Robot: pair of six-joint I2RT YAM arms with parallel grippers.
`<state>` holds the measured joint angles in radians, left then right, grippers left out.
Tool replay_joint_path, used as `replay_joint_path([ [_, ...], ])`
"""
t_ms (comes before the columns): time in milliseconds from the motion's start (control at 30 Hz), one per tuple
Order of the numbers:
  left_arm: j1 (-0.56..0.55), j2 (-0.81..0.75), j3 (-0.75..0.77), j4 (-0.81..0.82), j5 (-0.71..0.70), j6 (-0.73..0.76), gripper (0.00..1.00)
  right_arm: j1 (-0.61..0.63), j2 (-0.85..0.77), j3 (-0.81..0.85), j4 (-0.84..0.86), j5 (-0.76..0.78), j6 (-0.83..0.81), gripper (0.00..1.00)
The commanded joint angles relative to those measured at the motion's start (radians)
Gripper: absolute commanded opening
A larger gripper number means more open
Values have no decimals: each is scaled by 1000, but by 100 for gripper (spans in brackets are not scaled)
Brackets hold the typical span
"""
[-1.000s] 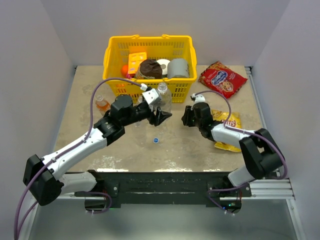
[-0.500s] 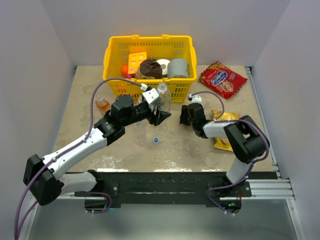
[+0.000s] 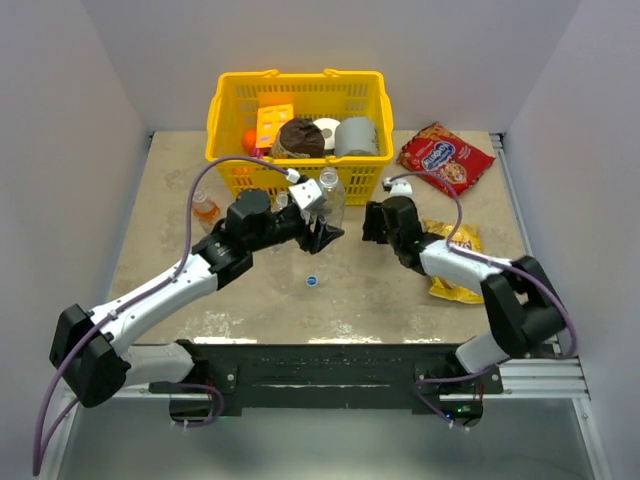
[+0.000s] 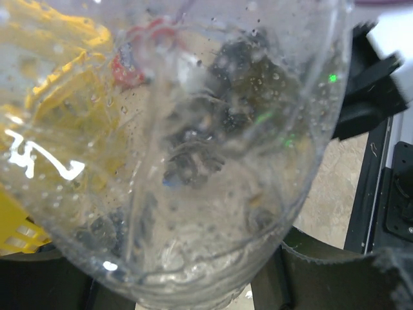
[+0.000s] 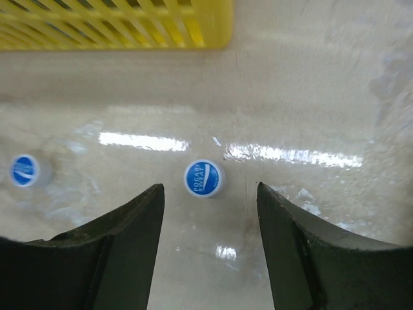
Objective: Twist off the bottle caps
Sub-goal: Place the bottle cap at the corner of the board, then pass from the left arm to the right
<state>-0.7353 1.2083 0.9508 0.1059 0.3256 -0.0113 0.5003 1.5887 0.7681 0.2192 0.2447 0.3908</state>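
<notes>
My left gripper point(image 3: 321, 236) is shut on a clear bottle point(image 3: 329, 203), held upright in front of the basket. The bottle fills the left wrist view point(image 4: 193, 148), with the gripper point(image 4: 174, 287) at its base. My right gripper point(image 3: 371, 224) is open and empty, just right of that bottle. In the right wrist view its jaws point(image 5: 210, 188) stand wide over the table, with a blue-faced cap point(image 5: 204, 177) lying just beyond them. A second cap point(image 5: 24, 170) shows at far left. Both caps lie on the table. The orange bottle point(image 3: 205, 210) stands at the left.
A yellow basket point(image 3: 228, 100) full of items stands at the back, and its wall shows in the right wrist view point(image 5: 129, 26). A red snack bag point(image 3: 445, 157) and a yellow chip bag point(image 3: 455, 245) lie at the right, near my right arm.
My right gripper has shifted slightly towards the basket and its arm has swung. My left gripper keeps hold of the clear bottle, almost unmoved.
</notes>
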Motion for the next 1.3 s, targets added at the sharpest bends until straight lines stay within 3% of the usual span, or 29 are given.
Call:
replay_joint_path([
  [0,-3,51,26,-1,105,36,25,-5,-266,141,-242,-28,-78,64],
  [67,-4,68,43,-15,147,36,25,-26,-367,196,-372,-148,-95,66],
  [167,-12,102,65,-52,196,45,25,-98,-395,371,-563,-418,-124,66],
  [233,-22,117,74,-66,220,57,25,-105,-403,489,-627,-502,-145,65],
  [400,-29,122,78,-58,300,47,25,-106,-441,602,-627,-695,-135,65],
  [600,-27,111,72,-28,363,25,25,-106,-443,597,-541,-944,-109,65],
  [933,-27,105,66,11,454,-21,25,-105,-490,527,-413,-1150,-87,65],
  [1267,-27,109,63,18,463,-27,25,-103,-498,511,-434,-1184,-116,62],
])
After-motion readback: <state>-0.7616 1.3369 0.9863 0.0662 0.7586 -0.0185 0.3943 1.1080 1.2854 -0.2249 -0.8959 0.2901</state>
